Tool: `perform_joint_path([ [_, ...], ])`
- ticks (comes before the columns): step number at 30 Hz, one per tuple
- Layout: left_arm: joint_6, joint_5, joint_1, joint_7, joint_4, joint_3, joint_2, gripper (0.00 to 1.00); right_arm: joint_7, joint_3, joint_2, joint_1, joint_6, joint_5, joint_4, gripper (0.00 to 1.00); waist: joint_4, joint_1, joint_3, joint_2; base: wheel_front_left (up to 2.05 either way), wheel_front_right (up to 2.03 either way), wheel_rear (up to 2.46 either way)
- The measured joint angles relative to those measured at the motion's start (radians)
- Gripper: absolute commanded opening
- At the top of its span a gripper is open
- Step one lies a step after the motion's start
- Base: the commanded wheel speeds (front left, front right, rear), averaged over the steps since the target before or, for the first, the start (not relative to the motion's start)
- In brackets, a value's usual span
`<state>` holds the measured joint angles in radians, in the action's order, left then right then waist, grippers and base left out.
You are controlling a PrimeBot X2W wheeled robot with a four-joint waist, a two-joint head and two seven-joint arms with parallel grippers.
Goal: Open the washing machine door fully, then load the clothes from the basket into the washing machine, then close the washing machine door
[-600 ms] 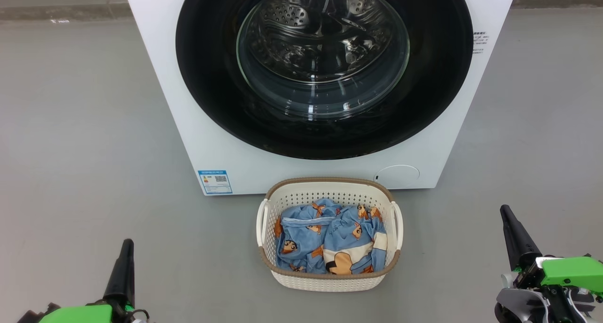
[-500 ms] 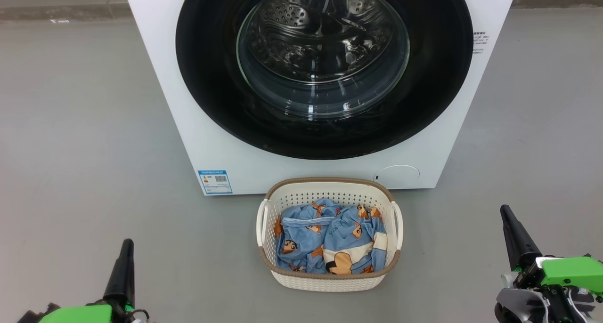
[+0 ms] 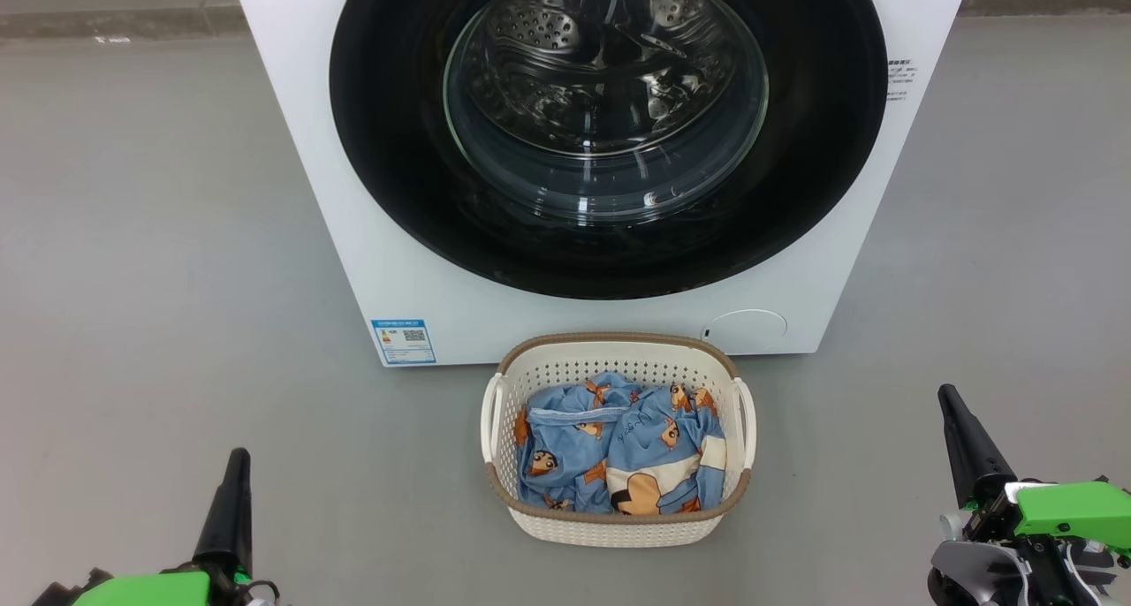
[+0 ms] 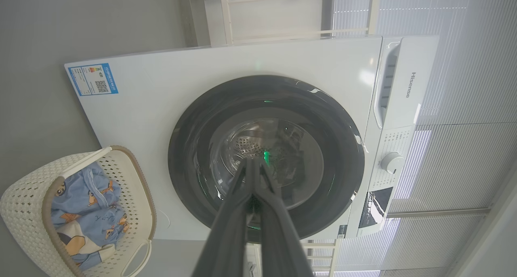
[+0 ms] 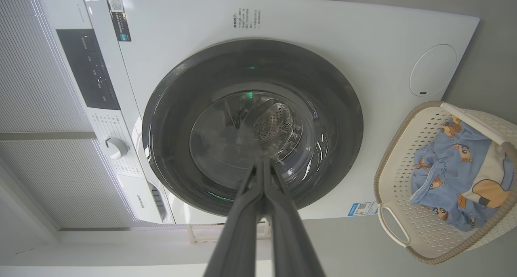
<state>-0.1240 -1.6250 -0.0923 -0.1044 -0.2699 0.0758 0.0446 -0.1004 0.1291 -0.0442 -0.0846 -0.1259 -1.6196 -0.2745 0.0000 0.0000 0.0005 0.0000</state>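
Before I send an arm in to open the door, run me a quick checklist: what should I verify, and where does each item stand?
1. Door shut with nothing on it: ok, ready to be opened.
2. Side on which the door opens: cannot tell; no grip point stands out on it.
3. Left gripper free: ok, shut and holding nothing.
4. Right gripper free: ok, shut and holding nothing.
5. Basket clear of the door's swing: cannot tell; it stands on the floor close in front of the washing machine, below the door.
6. Clothes all inside the basket: ok.
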Motion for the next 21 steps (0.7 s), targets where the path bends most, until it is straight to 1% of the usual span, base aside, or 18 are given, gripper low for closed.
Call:
perform_joint_path([
  [21, 0.000, 0.000, 0.000, -0.001, 0.000, 0.001, 0.000, 0.00, 0.000, 0.001, 0.000, 0.000, 0.000, 0.000, 0.000, 0.00, 0.000, 0.0000, 0.000, 0.0000, 0.00, 0.00, 0.00],
])
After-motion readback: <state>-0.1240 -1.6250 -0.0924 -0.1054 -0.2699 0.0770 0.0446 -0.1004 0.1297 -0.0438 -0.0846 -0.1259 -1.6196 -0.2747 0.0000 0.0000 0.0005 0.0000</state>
